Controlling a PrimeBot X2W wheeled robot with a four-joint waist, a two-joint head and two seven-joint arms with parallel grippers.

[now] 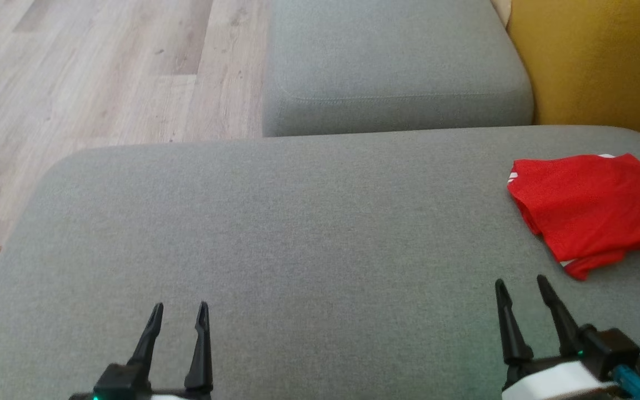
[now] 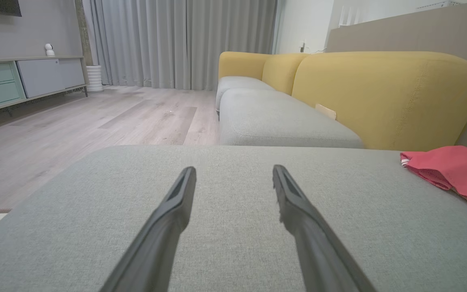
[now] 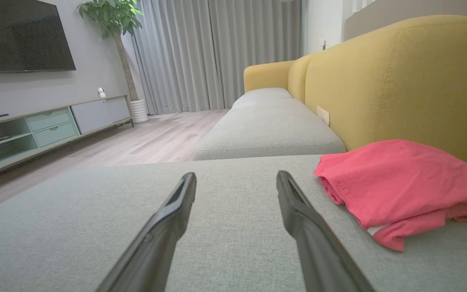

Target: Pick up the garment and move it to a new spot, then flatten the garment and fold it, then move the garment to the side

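Left claw (image 1: 180, 305): I see both dark fingers spread wide with nothing between them, low over the near part of the grey seat cushion (image 1: 298, 222). I cannot tell whether the tips touch the fabric.

Right claw (image 1: 520, 280): it is likewise fully parted and holds nothing. In the head view its fingers lean slightly toward the left.

Red garment (image 1: 592, 211): it lies on the same cushion at the far right side, just ahead of the right claw and to its right, apart from the fingers. It sits as a loosely folded bundle in several layers, with slivers of white trim at its near and far corners. In the right wrist view the garment (image 3: 395, 178) lies to the right of that claw's fingers. It is well apart from the left claw.

Surroundings: a second grey cushion (image 1: 392, 66) adjoins the first on its far side. A yellow backrest (image 1: 592, 61) rises behind the garment. Pale wood floor (image 1: 103, 72) runs along the left. Grey curtains (image 3: 217, 52), a low media cabinet (image 3: 55, 121), a wall-mounted television (image 3: 18, 36) and a potted plant (image 3: 112, 16) stand beyond.
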